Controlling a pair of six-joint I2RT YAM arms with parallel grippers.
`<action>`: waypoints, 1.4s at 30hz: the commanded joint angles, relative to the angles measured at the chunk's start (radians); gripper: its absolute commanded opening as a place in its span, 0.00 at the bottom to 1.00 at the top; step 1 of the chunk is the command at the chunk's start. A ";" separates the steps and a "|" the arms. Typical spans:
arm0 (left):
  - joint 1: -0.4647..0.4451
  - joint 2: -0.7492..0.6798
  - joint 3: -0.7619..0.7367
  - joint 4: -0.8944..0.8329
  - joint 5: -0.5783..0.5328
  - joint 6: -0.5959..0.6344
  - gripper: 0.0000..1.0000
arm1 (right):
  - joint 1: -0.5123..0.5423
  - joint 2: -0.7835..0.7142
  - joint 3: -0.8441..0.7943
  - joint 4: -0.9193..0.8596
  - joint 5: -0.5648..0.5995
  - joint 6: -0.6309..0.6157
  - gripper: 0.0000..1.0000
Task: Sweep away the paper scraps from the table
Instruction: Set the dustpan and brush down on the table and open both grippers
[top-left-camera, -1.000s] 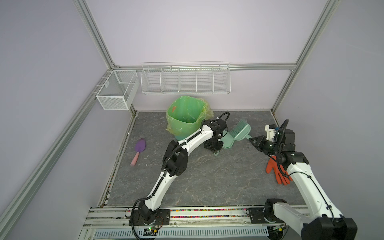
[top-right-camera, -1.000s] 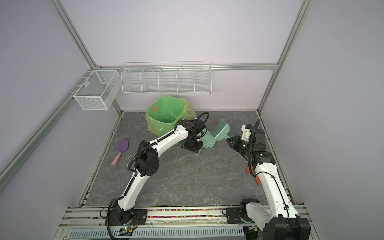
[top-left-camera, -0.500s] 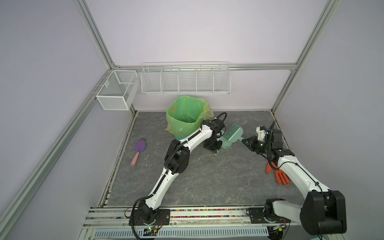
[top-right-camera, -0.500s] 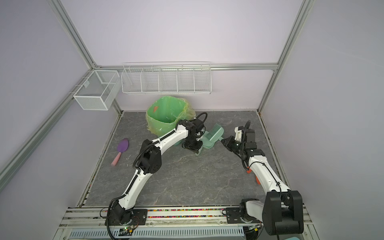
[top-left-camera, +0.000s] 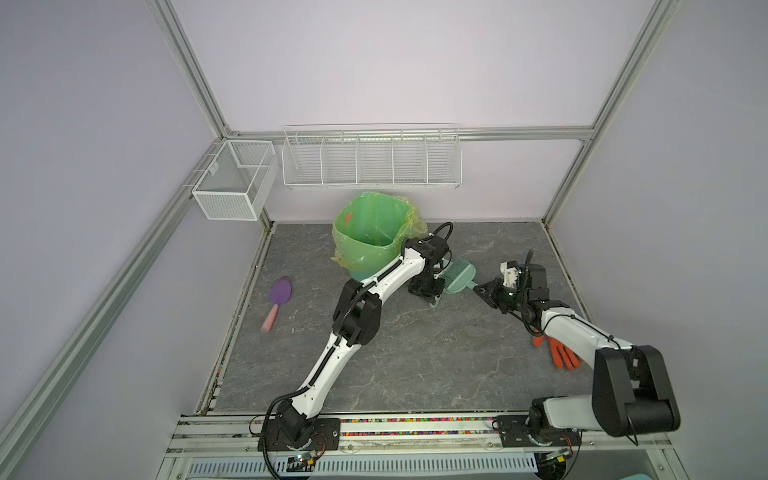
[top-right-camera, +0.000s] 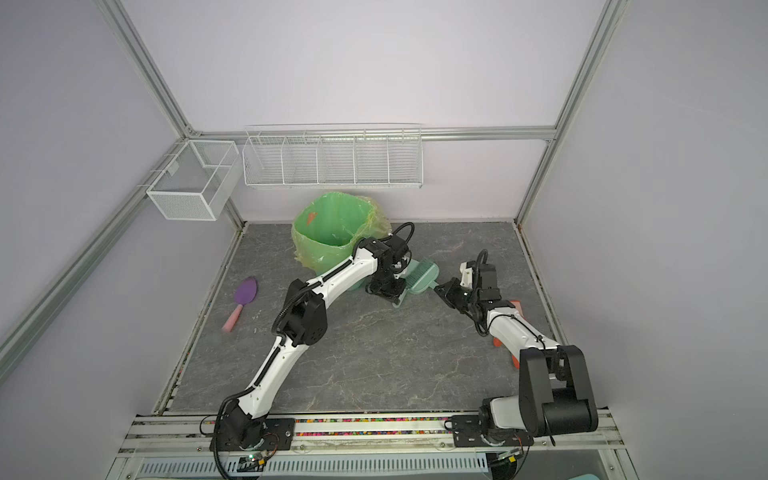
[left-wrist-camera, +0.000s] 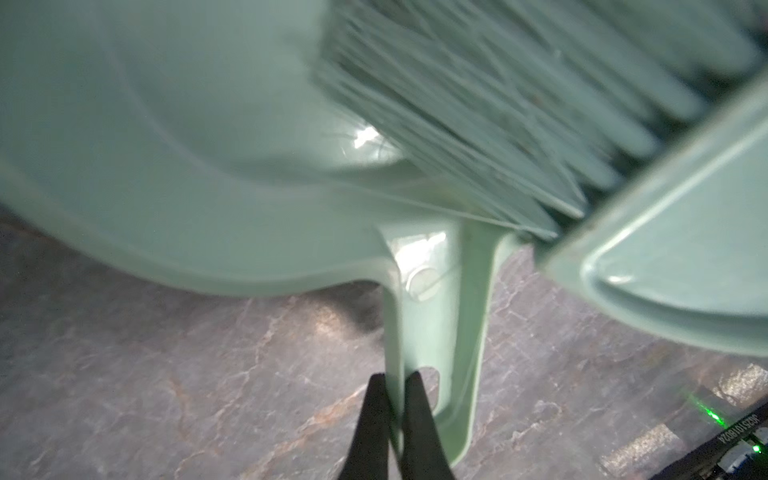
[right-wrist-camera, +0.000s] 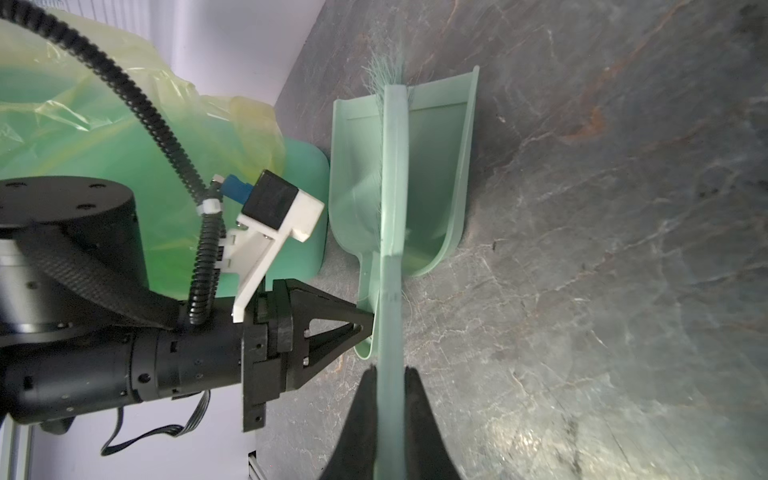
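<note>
A mint-green dustpan rests on the dark marbled table beside the bin, and shows in both top views. My left gripper is shut on one edge of its handle. A matching green brush lies along the pan, its bristles inside the scoop. My right gripper is shut on the brush's handle, close to the left gripper. The paper scraps are out of view.
A green-lined bin stands at the back, right behind the left wrist. A purple paddle with a pink handle lies at the left. An orange glove lies under the right forearm. Wire baskets hang on the back wall.
The dustpan has stayed nearly in place on the table. My right gripper has moved left and lower with the brush, bringing it into the pan.
</note>
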 joint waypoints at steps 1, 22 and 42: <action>0.002 0.007 0.028 -0.026 -0.039 -0.009 0.09 | 0.004 0.024 -0.017 0.022 0.014 0.016 0.19; -0.031 -0.168 -0.066 -0.047 -0.183 -0.003 0.72 | 0.005 -0.172 0.024 -0.381 0.172 -0.131 0.82; -0.165 -0.582 -0.452 0.050 -0.315 -0.072 1.00 | -0.021 -0.345 0.114 -0.634 0.320 -0.252 0.89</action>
